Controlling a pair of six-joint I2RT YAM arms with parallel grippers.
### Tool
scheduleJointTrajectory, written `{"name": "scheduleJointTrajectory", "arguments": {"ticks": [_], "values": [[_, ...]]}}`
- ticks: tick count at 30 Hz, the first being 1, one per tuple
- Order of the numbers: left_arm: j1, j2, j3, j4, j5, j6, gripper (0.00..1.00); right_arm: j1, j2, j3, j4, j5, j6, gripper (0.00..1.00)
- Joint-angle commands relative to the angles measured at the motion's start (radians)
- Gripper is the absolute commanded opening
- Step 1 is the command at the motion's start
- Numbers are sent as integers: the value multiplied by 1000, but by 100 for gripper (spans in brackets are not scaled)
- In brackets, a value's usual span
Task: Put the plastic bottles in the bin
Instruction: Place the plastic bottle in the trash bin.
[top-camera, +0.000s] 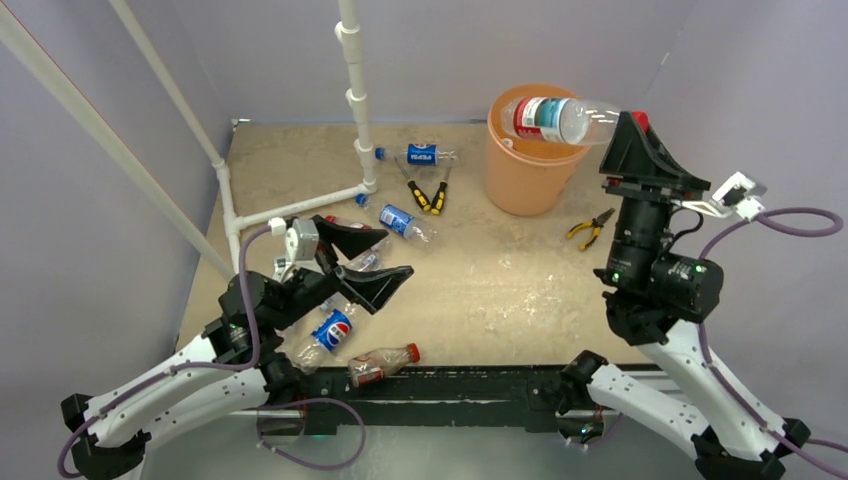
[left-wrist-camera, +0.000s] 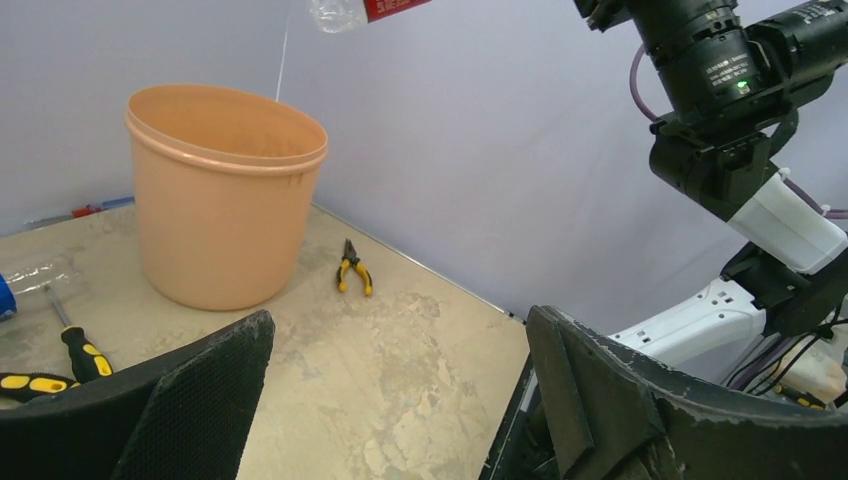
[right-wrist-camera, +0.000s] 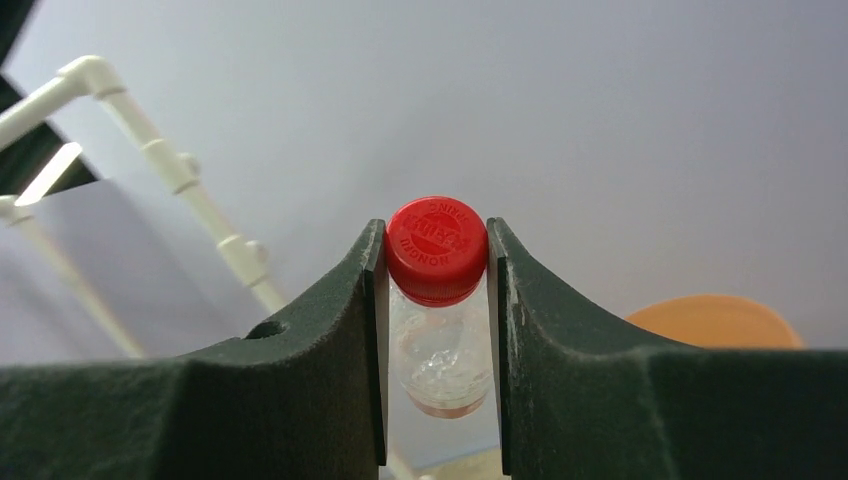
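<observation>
Upper right of overhead view: right gripper (top-camera: 612, 135) clamped on red-capped bottle (top-camera: 550, 118) at cap end, body level, held well above orange bin (top-camera: 520, 175). Left gripper (top-camera: 395, 252) at left centre had jaws wide apart, empty, near Pepsi-labelled bottle (top-camera: 335, 328). My worry: from that height I couldn't confirm bottle sat over bin mouth. Dropped level, it could clip rim and bounce toward pliers (top-camera: 590, 228).
</observation>
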Motion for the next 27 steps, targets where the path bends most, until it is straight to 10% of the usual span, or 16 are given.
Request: {"name": "scheduleJointTrajectory", "arguments": {"ticks": [1,10,27], "values": [[-2,-36,-3,14,-49,-32,97,0,145,80,131,171,-232,0],[-2,-78,-23,-33,-89,-56,97,-119,430,233,71,256,-369,0],[-2,-108,-1,-171,-106,-60,96,-391,703,324,-261,80,-26,0]]}}
